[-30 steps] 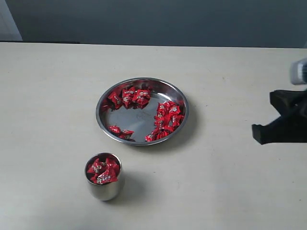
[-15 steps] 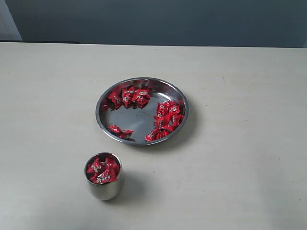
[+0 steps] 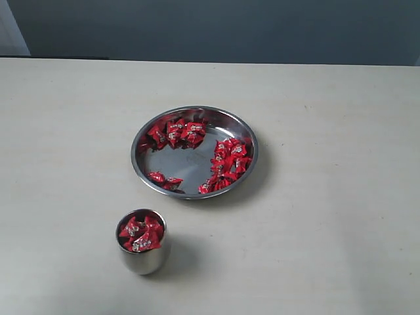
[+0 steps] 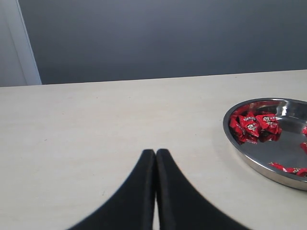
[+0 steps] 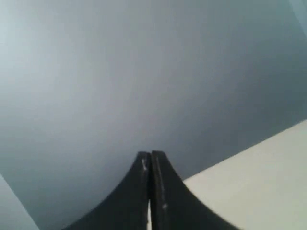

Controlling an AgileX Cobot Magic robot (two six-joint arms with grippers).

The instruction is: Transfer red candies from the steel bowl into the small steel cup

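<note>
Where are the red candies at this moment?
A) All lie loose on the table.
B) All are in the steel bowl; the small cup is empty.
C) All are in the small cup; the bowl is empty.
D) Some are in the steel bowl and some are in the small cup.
D: in the exterior view, red candies lie in groups in the steel bowl, and more of them fill the small steel cup to about its rim.

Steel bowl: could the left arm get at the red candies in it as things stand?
Probably yes. Only bare table lies between the left gripper and the steel bowl, and its red candies sit uncovered; the shut gripper must open first.
</note>
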